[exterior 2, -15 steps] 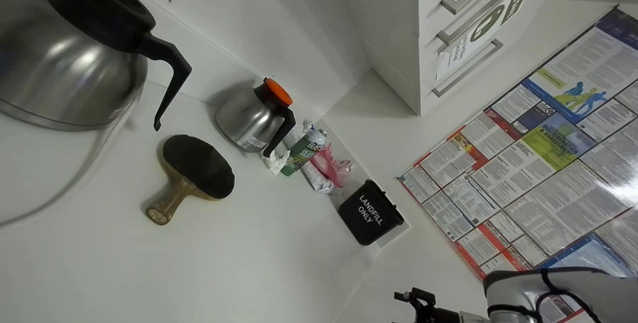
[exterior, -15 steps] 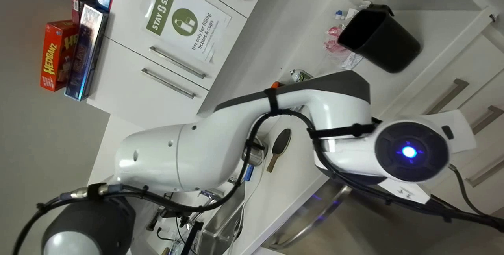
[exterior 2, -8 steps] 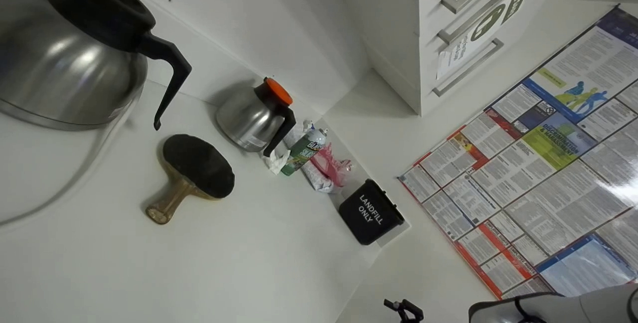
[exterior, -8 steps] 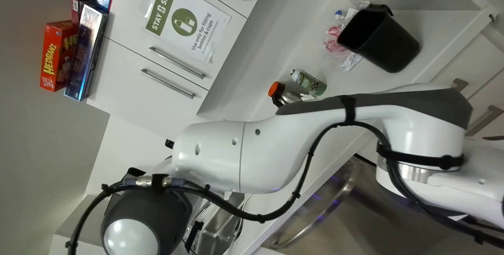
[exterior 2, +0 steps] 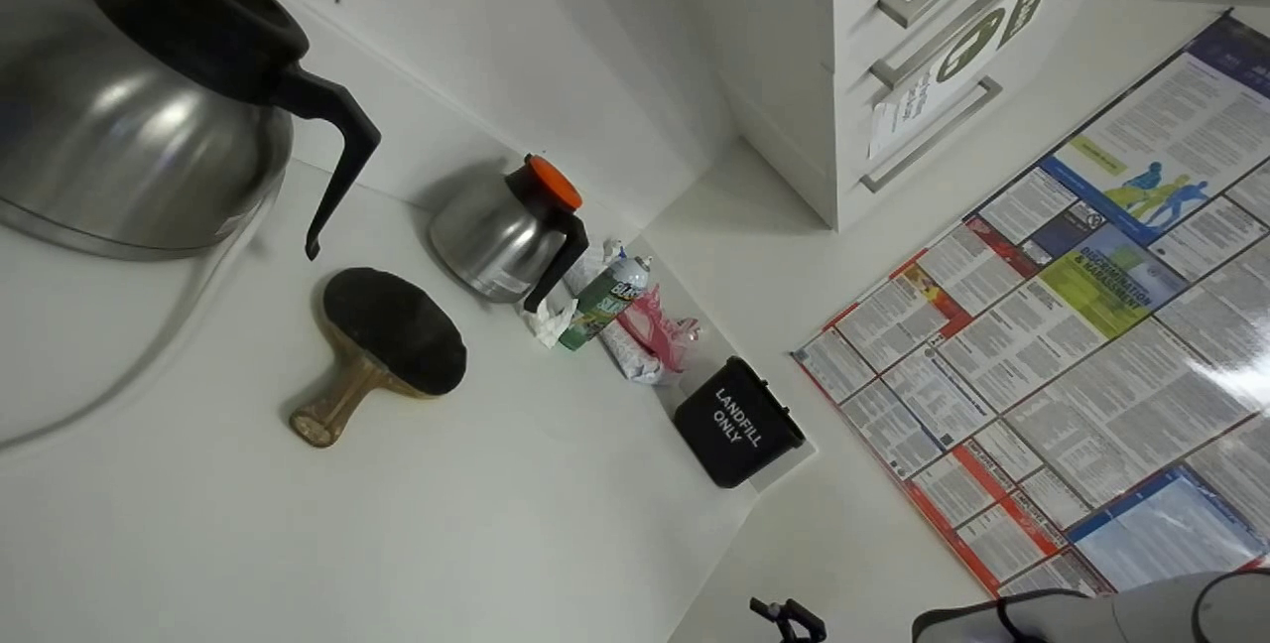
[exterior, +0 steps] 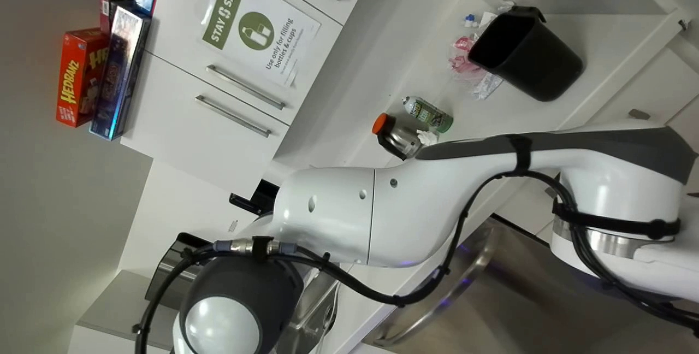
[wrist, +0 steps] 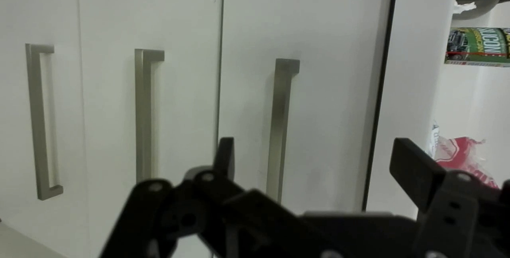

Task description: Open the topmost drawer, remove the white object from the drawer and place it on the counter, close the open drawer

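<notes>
Long, smooth, pale white-grey bench (exterior 2: pixel 427 524): fills 6 to 9 o'clock in an exterior view.
White, grey-panelled robot arm (exterior: pixel 338 217): stretches from 7 o'clock across to 4 in an exterior view, far end outside the frame.
Wide, flat white-fronted topmost drawer (wrist: pixel 330 102): closed, spanning 12 to 1 o'clock in the wrist view, bench edge along its 3 o'clock side. Two like white-fronted drawers (wrist: pixel 111 19) toward 9.
Large, black-lidded, brushed-steel pot (exterior 2: pixel 129 127): 10 o'clock in an exterior view.
Open-topped black bin (exterior: pixel 546 64): on the bench, 2 o'clock in an exterior view.
Small, orange-capped, brushed-steel pot (exterior 2: pixel 486 236): on the bench, between 3 and 4 o'clock of the large pot.
Black-faced, wooden-handled paddle (exterior 2: pixel 387 330): lying on the bench, between 7 and 8 o'clock of the small pot.
Long brushed-metal bar handle (wrist: pixel 279 130), topmost drawer: near upright in the wrist view, lower end hidden.
Green-and-white spray can (exterior 2: pixel 605 304): just beside the small pot, at its 4 o'clock.
Black, blocky fingers (wrist: pixel 412 166): wide apart, tips at 7 and 4 o'clock in the wrist view, bar handle showing between; contact with it cannot be told.
</notes>
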Robot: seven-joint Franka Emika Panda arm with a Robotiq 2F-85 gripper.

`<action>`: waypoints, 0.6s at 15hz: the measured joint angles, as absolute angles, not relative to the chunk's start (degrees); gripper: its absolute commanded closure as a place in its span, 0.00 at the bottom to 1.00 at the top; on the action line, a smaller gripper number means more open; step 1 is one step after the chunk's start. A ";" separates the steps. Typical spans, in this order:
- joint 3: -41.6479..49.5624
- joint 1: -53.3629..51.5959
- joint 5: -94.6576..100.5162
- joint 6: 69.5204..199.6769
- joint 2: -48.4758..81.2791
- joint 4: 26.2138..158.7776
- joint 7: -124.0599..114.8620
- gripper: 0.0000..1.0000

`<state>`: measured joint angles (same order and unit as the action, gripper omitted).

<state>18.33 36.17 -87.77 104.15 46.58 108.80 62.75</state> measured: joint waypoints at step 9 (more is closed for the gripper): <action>14.69 35.29 -100.20 104.07 52.90 105.38 62.57 0.00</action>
<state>14.69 35.29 -100.20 104.07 52.90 105.38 62.57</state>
